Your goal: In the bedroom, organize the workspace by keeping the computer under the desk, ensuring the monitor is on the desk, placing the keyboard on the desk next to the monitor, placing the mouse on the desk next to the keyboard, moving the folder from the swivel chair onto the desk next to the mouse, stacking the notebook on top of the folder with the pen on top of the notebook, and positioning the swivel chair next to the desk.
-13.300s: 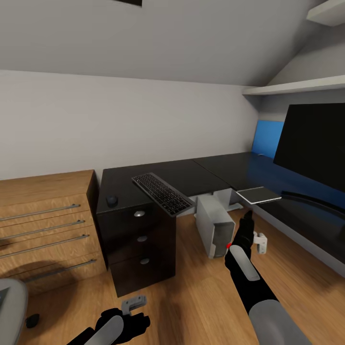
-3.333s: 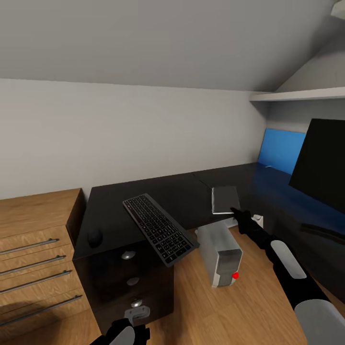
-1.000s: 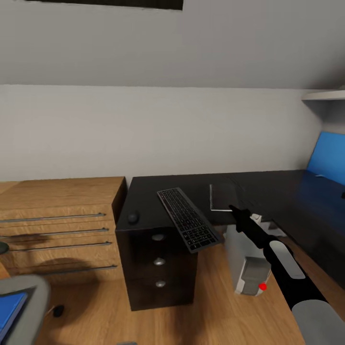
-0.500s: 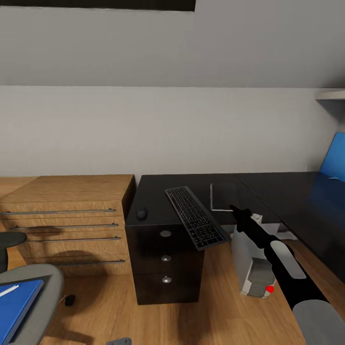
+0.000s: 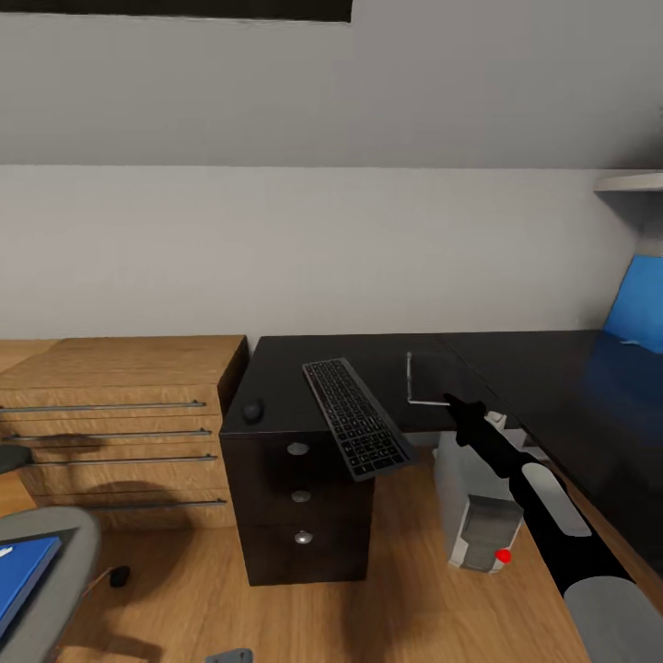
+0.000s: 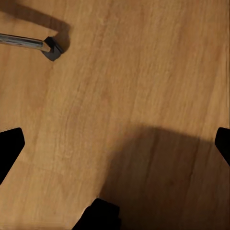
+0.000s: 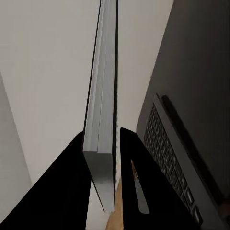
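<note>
- Pinching the notebook (image 5: 433, 378), the right gripper (image 5: 453, 402) holds its near edge over the desk (image 5: 552, 387); in the right wrist view the fingers (image 7: 76, 191) clamp the notebook's white page edges (image 7: 101, 120).
- Keyboard (image 5: 355, 416) lies angled, overhanging the desk's front edge; mouse (image 5: 252, 410) sits near the left corner.
- Computer (image 5: 477, 520) stands on the floor by the desk.
- Folder (image 5: 20, 575) lies on the swivel chair (image 5: 64, 562).
- Left gripper (image 6: 115, 143): fingers spread above the wooden floor (image 6: 120, 72).

black right arm (image 5: 516, 470) with grey panels and black hand (image 5: 453, 401).
</note>
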Tool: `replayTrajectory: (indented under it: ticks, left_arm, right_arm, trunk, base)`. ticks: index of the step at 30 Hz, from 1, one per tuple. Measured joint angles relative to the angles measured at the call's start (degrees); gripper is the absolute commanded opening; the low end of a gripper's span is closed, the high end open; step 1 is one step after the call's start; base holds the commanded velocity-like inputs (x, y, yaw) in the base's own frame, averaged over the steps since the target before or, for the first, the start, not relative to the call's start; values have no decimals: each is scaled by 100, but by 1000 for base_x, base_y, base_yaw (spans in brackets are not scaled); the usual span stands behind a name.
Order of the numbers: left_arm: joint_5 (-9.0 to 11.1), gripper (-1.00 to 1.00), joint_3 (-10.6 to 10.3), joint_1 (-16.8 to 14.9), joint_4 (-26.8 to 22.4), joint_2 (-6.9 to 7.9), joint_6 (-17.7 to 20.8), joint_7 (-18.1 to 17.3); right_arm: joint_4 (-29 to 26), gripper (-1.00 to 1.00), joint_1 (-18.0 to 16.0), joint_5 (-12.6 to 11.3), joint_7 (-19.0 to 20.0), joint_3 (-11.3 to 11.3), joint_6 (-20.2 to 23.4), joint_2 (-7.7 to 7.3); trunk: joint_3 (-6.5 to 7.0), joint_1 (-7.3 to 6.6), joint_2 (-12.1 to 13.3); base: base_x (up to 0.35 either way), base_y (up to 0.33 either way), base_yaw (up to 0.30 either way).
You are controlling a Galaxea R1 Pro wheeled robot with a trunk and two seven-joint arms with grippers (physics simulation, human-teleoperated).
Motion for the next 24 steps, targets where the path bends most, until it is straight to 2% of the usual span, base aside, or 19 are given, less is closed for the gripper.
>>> replayTrajectory:
  ticks: [15,24]
  left_arm:
    - [1,100,-1,0,1,0,0,-40]
    - [-14,100,12,0,-1,7,0,-33]
  right_arm:
    - [158,-100,1,-15,-23,-13,26,-11]
    - [353,-100,2,-17,-5,-16,24,-12]
  trunk:
    - [0,0,0]
    - [0,0,0]
  base:
    - [0,-98,0]
    - [0,-29,0]
